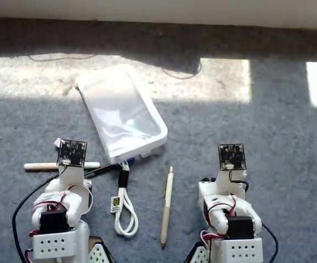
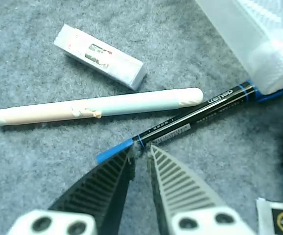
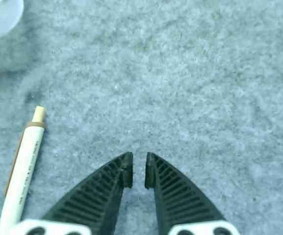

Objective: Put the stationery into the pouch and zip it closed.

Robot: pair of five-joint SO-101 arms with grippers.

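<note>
A: Packing is only beginning: the pouch [image 1: 123, 112] is lying on the carpet [image 1: 290, 164], the black-and-blue pen [image 2: 190, 125] at its corner.

B: The left hand [image 2: 141, 154] is hovering at that pen, slightly open, pinching nothing; the right hand [image 3: 135, 169] likewise, but over bare carpet. Next it's probably needing to spread, then grip.

The high camera looked down over the carpet [image 1: 290, 164]. Wrist cameras sat close behind the left pincer [image 2: 140, 152] and right pincer [image 3: 135, 169], facing down. High and left views shared the pouch [image 1: 123, 112] [image 2: 259, 34] beyond the left pincer.
</note>
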